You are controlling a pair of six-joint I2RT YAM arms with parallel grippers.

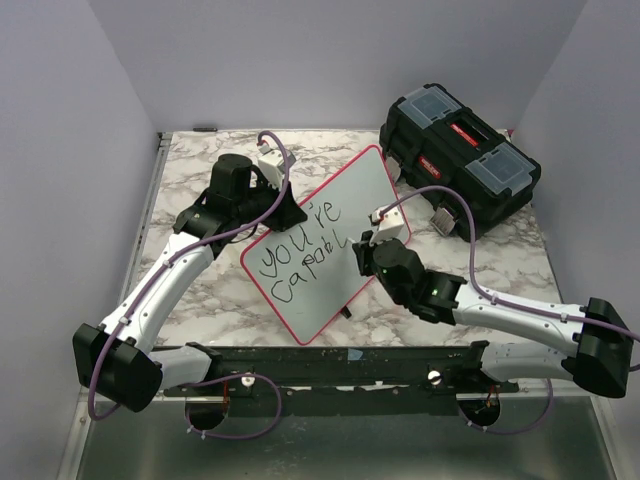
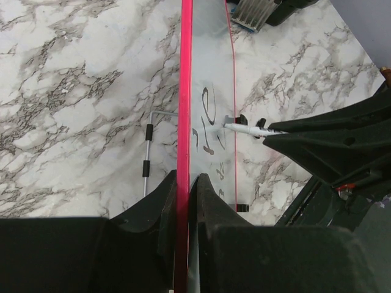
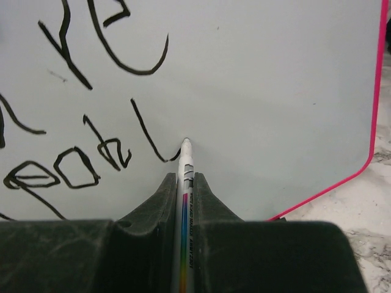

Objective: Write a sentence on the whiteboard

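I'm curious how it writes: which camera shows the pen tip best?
The right wrist view: the white marker pen, between black fingers, meets the glossy white, pink-rimmed board close up. The left wrist view shows it small, side-on; the top view shows just a tiny white tip beside the right gripper.

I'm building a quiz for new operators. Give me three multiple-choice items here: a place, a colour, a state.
1. Where is the toolbox? A) far right of the table B) its near left corner C) on the floor
2. What colour is the whiteboard's rim? A) blue B) red-pink C) green
3. The right tool is: A) open, empty B) shut on the marker C) clamping the board's edge
Answers: 1 A, it stands at the far right corner; 2 B, the rim shows pink in every view; 3 B, it pinches the marker, tip on the board.
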